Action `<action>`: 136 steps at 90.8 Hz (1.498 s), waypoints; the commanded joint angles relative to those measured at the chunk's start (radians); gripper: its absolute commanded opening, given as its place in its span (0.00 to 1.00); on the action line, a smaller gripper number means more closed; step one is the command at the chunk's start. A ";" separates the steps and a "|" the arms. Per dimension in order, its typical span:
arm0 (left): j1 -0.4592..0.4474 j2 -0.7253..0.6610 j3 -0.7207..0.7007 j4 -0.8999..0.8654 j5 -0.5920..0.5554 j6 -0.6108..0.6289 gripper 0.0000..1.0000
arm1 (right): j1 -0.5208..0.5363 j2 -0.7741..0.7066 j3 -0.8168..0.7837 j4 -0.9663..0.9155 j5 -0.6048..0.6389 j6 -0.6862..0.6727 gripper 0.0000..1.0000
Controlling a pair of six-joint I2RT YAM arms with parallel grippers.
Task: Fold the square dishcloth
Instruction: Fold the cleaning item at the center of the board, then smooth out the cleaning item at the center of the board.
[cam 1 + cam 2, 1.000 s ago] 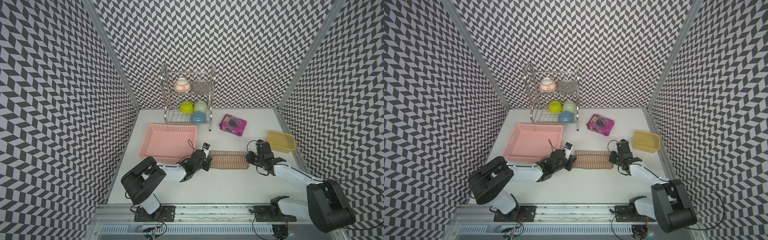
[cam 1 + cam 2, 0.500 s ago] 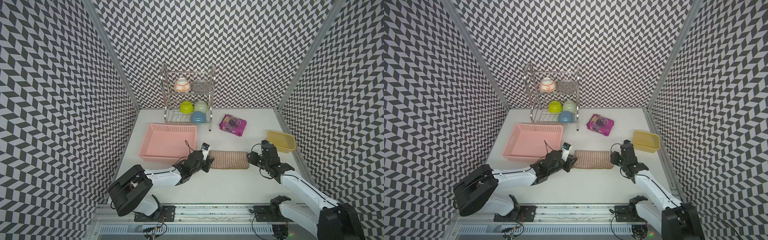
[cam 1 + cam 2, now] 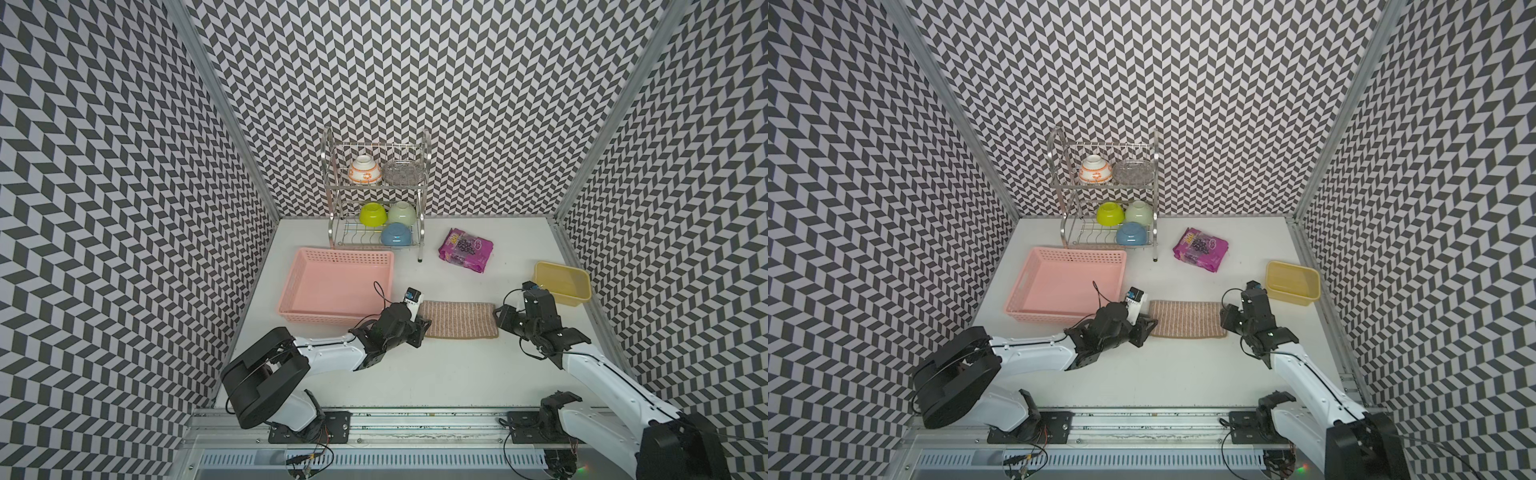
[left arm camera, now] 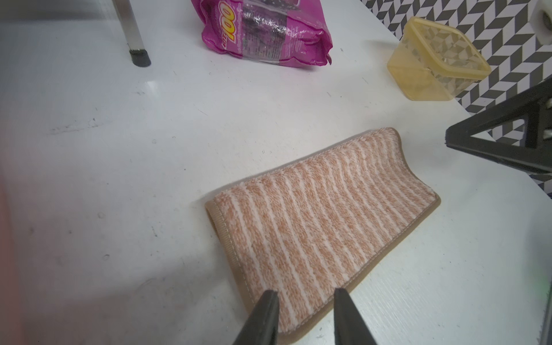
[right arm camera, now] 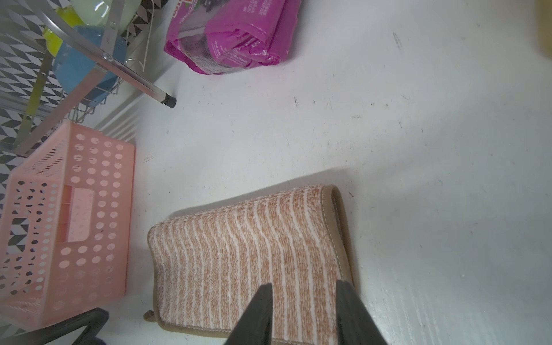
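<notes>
Dishcloth [image 3: 459,320] folded in half, flat on table [image 3: 436,374], near pink basket [image 3: 332,257]. Left gripper [image 4: 305,294] released, tips parted over one short end. Right gripper [image 5: 303,286] released over opposite end.

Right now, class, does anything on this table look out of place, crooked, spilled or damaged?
Nothing is spilled or damaged. The dishcloth lies folded flat, its edges roughly matched. Only the purple snack bag sits slightly crooked on the table.
</notes>
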 commanded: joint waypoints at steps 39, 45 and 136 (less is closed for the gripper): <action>-0.004 0.191 0.068 -0.026 0.019 -0.112 0.24 | 0.013 0.077 -0.093 0.105 -0.102 0.033 0.26; -0.003 0.203 0.066 -0.030 0.008 -0.120 0.24 | 0.013 0.095 -0.108 0.120 -0.101 0.037 0.25; 0.021 0.299 0.357 -0.027 0.070 -0.089 0.20 | 0.141 0.282 0.178 0.231 -0.063 0.029 0.21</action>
